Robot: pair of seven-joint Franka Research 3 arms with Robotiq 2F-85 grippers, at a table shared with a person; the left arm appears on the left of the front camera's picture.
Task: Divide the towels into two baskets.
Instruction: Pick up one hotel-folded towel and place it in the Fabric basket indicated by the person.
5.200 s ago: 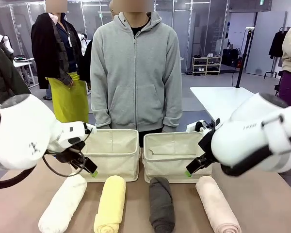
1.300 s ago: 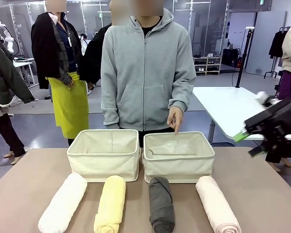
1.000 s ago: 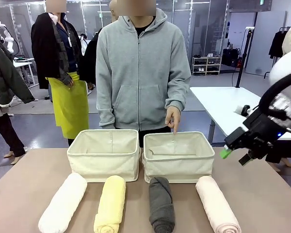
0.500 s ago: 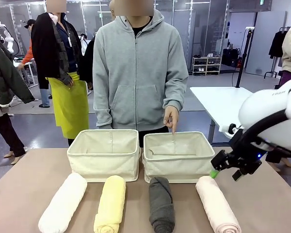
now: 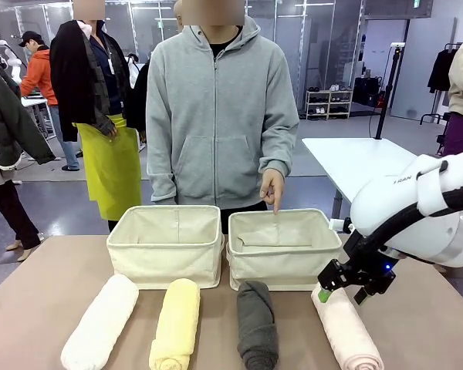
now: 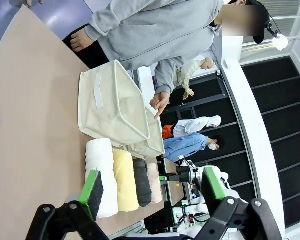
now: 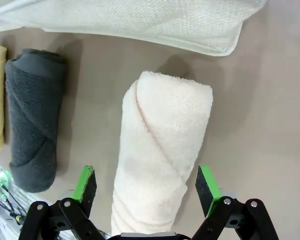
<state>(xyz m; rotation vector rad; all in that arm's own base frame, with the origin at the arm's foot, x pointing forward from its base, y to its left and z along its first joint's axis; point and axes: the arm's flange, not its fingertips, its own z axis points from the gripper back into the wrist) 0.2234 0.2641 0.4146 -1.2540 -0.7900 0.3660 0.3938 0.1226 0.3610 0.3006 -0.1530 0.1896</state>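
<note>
— What is hard to make out here?

— In the front view the right claw [image 5: 341,293] covers the far end of the pink towel [image 5: 349,333], and the picture's lower edge cuts off that towel's near end. Whether the green pads [image 7: 85,183] touch the terry cannot be told.

— How does that claw stand?

— Spread wide, one pad at 9 o'clock and one at 3 o'clock of the pink roll in its wrist view. The left claw [image 6: 154,187] is spread too, holding nothing, over the table [image 5: 31,293].

— Where are the towels?

— All four lie on the table on the robot's side of the baskets. The white towel [image 5: 100,322] lies at 7 o'clock and the yellow towel [image 5: 176,324] at 6 o'clock of the left basket [image 5: 166,264]. The grey towel [image 5: 257,325] lies at 6 o'clock of the right basket [image 5: 285,271] and the pink one at its 5 o'clock.

— Anything else around?

— A person in a grey hoodie stands at 12 o'clock of the baskets, a hand [image 5: 273,187] pointing down at the right basket's far rim. In the left wrist view one basket mostly hides the other.
</note>
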